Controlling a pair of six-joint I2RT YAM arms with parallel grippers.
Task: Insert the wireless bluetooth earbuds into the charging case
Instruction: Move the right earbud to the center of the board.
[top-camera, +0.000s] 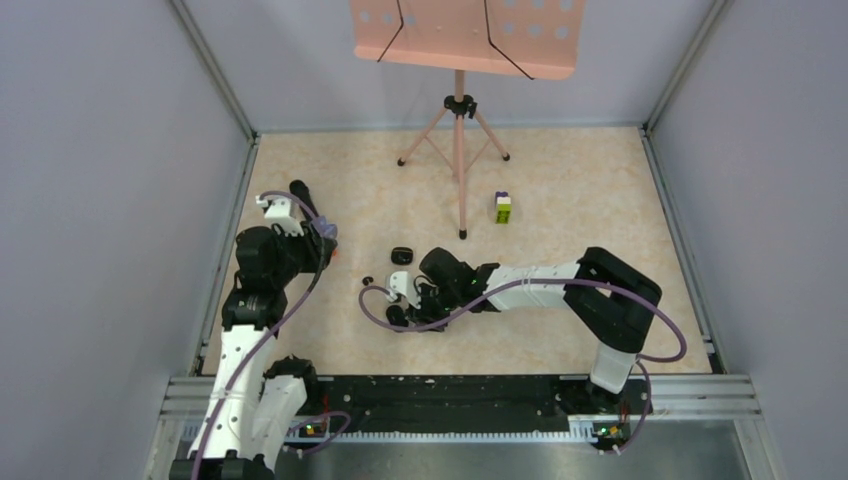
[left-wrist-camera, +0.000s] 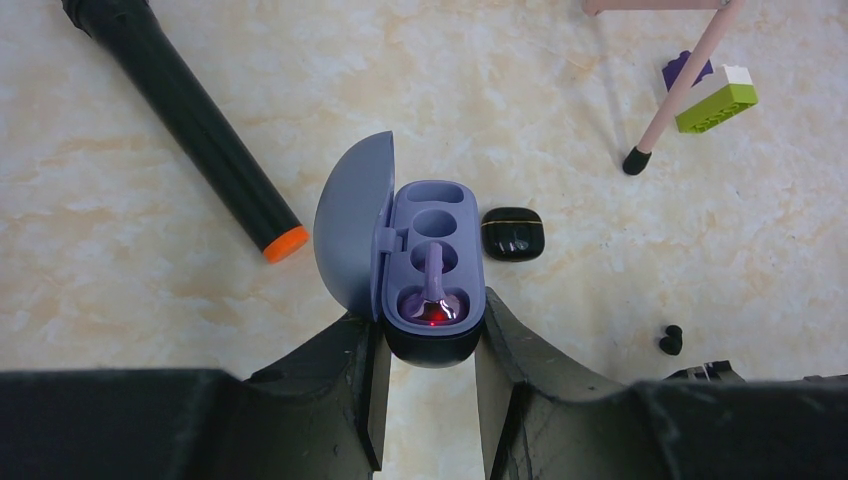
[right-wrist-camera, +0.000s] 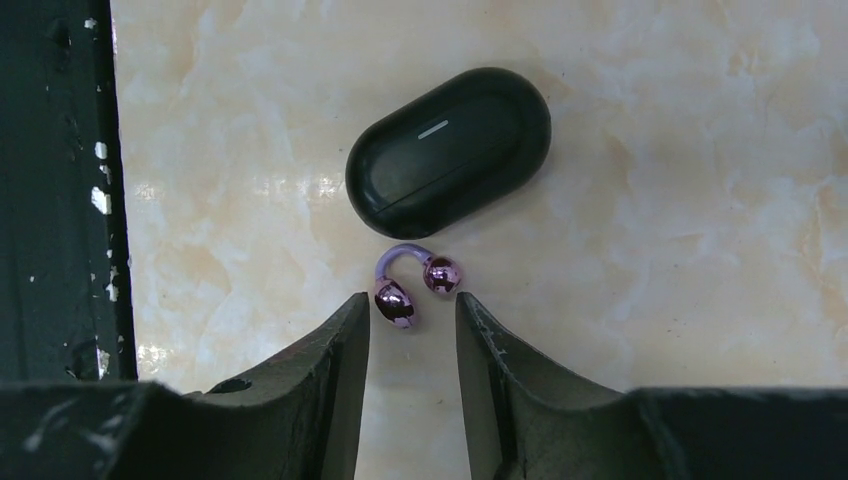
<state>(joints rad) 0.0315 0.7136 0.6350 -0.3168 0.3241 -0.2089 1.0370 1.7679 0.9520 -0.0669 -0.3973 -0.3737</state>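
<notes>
The left gripper (left-wrist-camera: 430, 318) is clamped on the dark, rounded base of a purple case (left-wrist-camera: 435, 212), matte plastic with its domed lid swung open to the side. Its tray has moulded oval wells. A purple bud (left-wrist-camera: 432, 290) sits in the near well, its glossy end lit red, and the far wells are bare. On the marbled beige table (left-wrist-camera: 600, 300) just beside it lies a small glossy black pod (left-wrist-camera: 512, 233) with a thin gold line. A comma-shaped black bud (left-wrist-camera: 670, 340) lies farther right, and a matte black tube (left-wrist-camera: 190, 130) with an orange tip lies to the left. The right gripper (right-wrist-camera: 412, 300) stands narrowly apart and grips nothing. At its mouth a second bud (right-wrist-camera: 394, 302) lies on the table, two shiny violet balls joined by a pale curved band, one ball close to the left finger. Just beyond the band rests a closed, smooth black case (right-wrist-camera: 448, 152), pill-shaped.
</notes>
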